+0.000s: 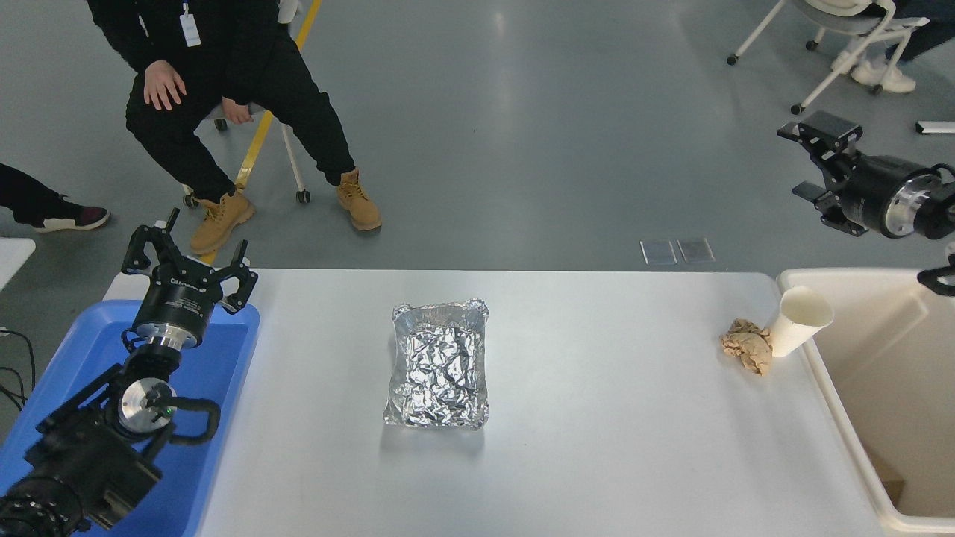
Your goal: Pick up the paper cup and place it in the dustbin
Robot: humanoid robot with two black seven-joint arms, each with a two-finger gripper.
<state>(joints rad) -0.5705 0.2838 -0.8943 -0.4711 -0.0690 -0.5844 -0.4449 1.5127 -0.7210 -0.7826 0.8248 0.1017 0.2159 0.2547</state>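
The cream-white paper cup (797,319) stands upright on the white table (597,418) near its right edge, touching or just beside a crumpled tan paper wad (747,345). The cream-beige dustbin (828,388) stands right of the table, close to the cup. My right gripper (809,160) is open and empty, raised high above and behind the bin, well clear of the cup, pointing left. My left gripper (186,250) is open and parked at the lower left over the blue tray.
A crinkled foil tray (440,363) lies in the table's middle. A blue plastic tray (224,358) sits at the left edge under the left arm. A person (224,82) sits on a chair beyond the table's far left. Another chair (843,37) is at top right.
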